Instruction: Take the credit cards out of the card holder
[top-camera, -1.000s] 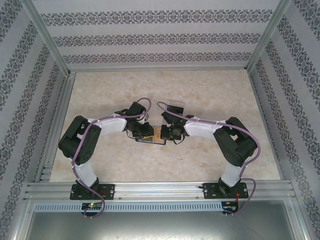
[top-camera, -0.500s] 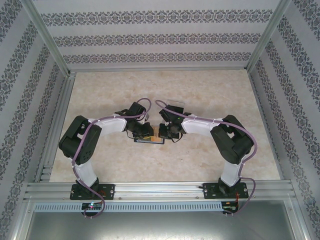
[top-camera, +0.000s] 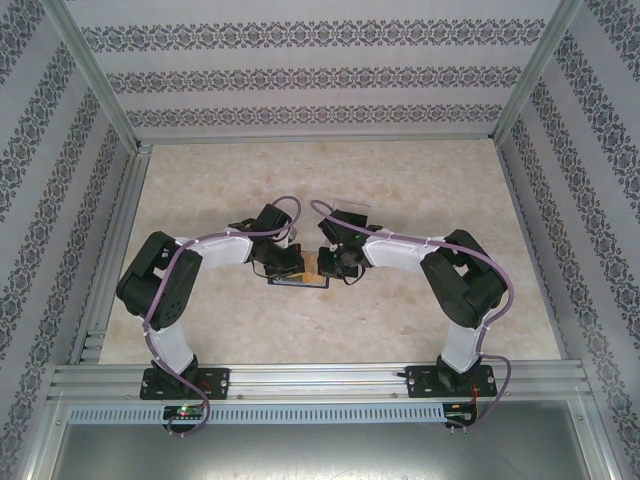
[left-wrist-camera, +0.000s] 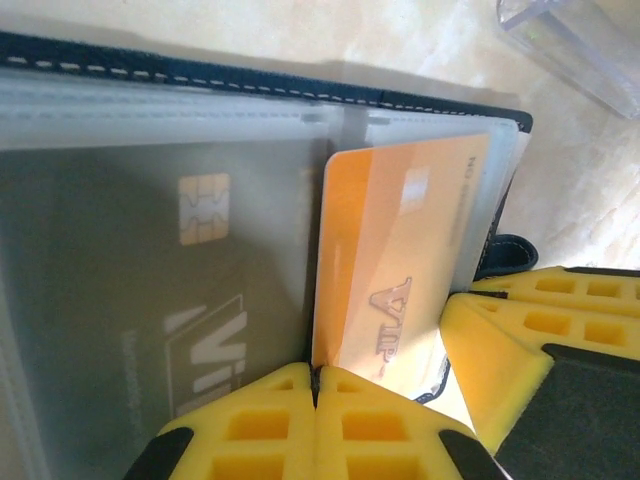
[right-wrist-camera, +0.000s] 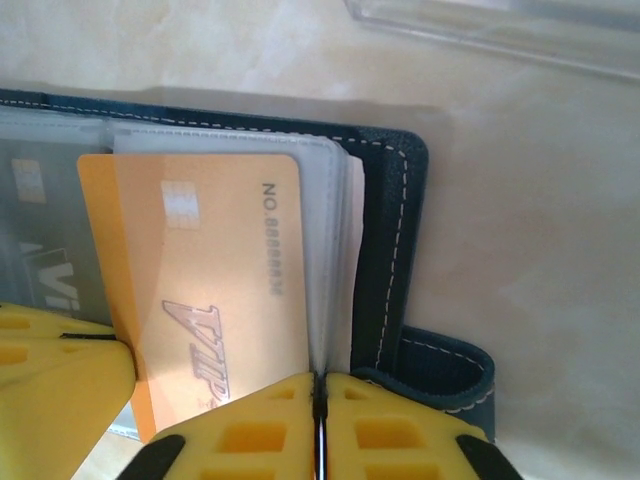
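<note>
Orange plastic is showing where the orange card (left-wrist-camera: 400, 260) is sticking partway out of its clear sleeve (right-wrist-camera: 325, 200), in the panel on the right arm's side of the card holder (right-wrist-camera: 385, 240). The holder is lying open near the middle of the table (top-camera: 400, 180), well away from every corner. The left gripper (left-wrist-camera: 315, 385) is pinching the card's bare edge, its yellow fingers pressed together with the card's corner running into the seam. The right gripper (right-wrist-camera: 318, 395) is sitting just beside it, jaws narrowed to a slit, apparently clamping the sleeve's edge. A grey card (left-wrist-camera: 150, 300) is resting fully sleeved in the other panel, and a clear box (left-wrist-camera: 580, 50) is standing near the holder toward the far edge. Extraction of the first card is, by my judgement, in hand and barely begun. The next move is calling for a steady pull by the left arm, flat to the table, with the right arm pinning the holder so nothing is dragging along.
</note>
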